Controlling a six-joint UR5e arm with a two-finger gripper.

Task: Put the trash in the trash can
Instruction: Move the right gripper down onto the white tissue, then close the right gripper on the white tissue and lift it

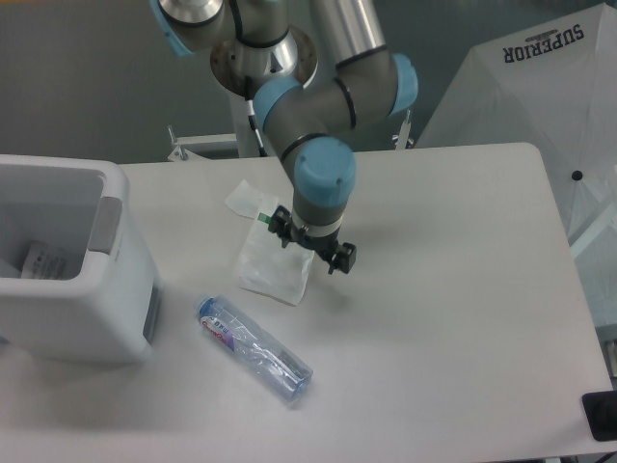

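Observation:
The trash lies on the white table. A flat white translucent pouch (pixel 272 268) sits mid-table. A smaller white wrapper lies just behind it. A clear bottle with a blue cap (pixel 254 349) lies on its side nearer the front. My gripper (pixel 310 247) hangs open over the pouch's right edge, with nothing between its fingers. The trash can (pixel 67 262) is a boxy white bin with a grey handle panel at the left edge, and some paper lies inside it.
The arm's base column (pixel 258 106) rises behind the table's far edge. A white umbrella-like sheet printed SUPERIOR (pixel 540 87) stands off the right side. A dark object (pixel 602 415) pokes in at the bottom right corner.

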